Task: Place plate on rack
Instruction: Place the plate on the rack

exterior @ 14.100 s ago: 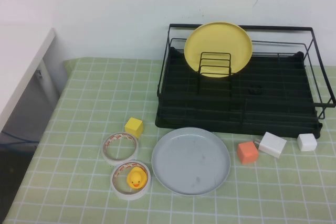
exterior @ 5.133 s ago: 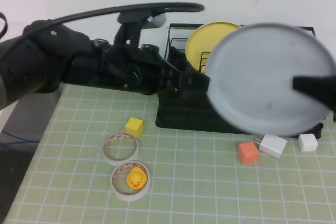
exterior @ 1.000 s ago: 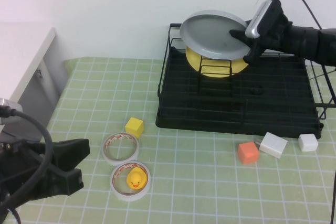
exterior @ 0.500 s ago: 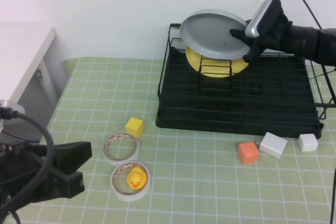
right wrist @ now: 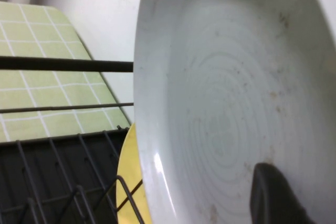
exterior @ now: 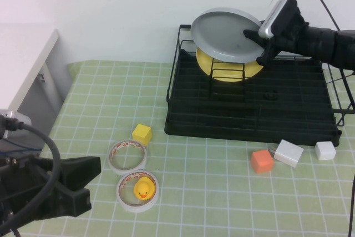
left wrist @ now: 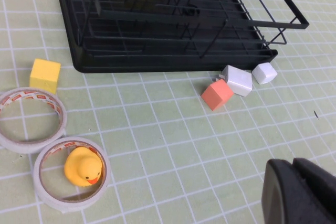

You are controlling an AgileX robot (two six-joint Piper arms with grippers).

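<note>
Large black wire dish rack (exterior: 252, 104) is seen below the right gripper (exterior: 256, 41). Large round light grey plate (exterior: 227, 34) is pinched at its rim by those fingers, tilted above the upright yellow plate (exterior: 230, 69), presumably for lowering between the dividers. Left gripper (exterior: 83, 178) is raised well above the table; its fingers are shut on nothing.

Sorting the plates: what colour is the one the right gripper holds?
Light grey plate, clearest in the high view, in the right gripper.
</note>
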